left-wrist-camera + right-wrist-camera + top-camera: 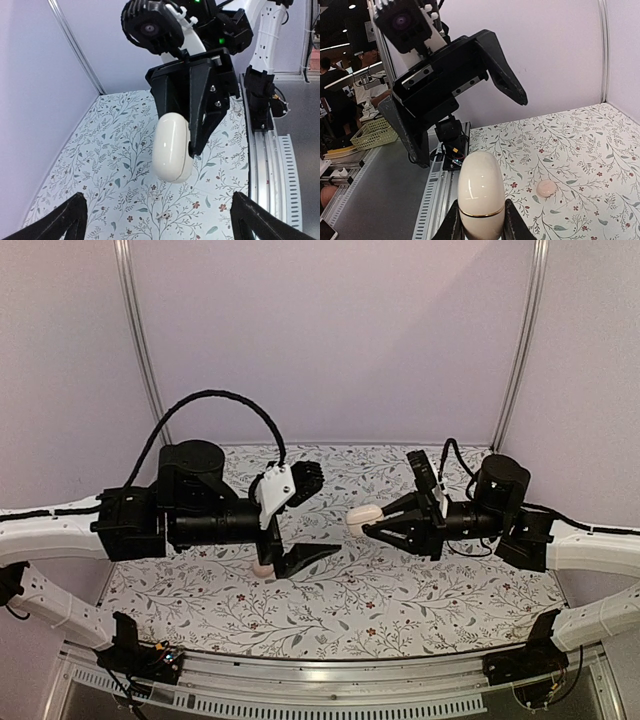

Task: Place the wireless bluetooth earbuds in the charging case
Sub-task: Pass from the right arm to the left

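Right end effector (481, 207) grips charging case (480, 187), long axis leftward | left end effector (325, 515) released

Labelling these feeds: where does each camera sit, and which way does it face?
Top external: above, behind, facing down at table; left arm, right arm show.
Left wrist: faces right gripper holding charging case; own fingertips show.
Right wrist: faces open left gripper; own fingers clamp case.
Shared: case in all; earbud in top and right wrist.
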